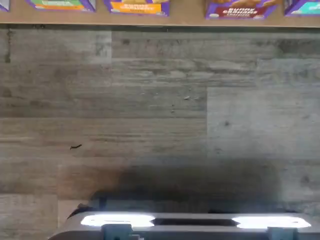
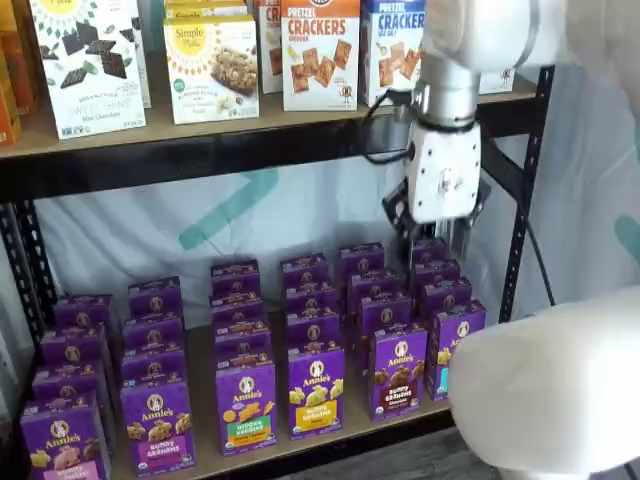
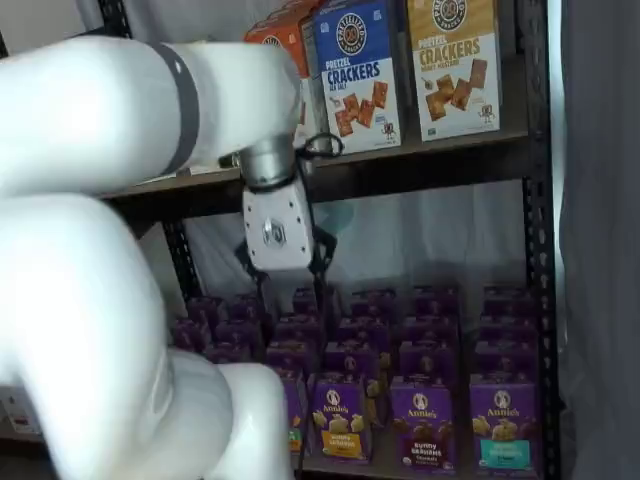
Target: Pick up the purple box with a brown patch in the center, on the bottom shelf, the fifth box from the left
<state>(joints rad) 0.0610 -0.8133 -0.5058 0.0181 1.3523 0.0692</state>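
white arm (image 3: 90, 300) looms nearest; gripper (image 2: 437, 228) fingers are open. purple box (image 2: 399, 371) looks light, stiff, crushable cardboard: pinch its side faces.

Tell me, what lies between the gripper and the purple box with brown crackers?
Only open air; other purple cartons of that column lie behind the purple box.

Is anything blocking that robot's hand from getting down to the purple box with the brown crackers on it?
Nothing visible blocks it. The purple box stands in the front row of the bottom shelf, its face towards the open aisle. The gripper hangs over the floor in front of the shelf, clear of the cartons. Neighbouring purple cartons stand close on both sides, which could crowd the fingers.
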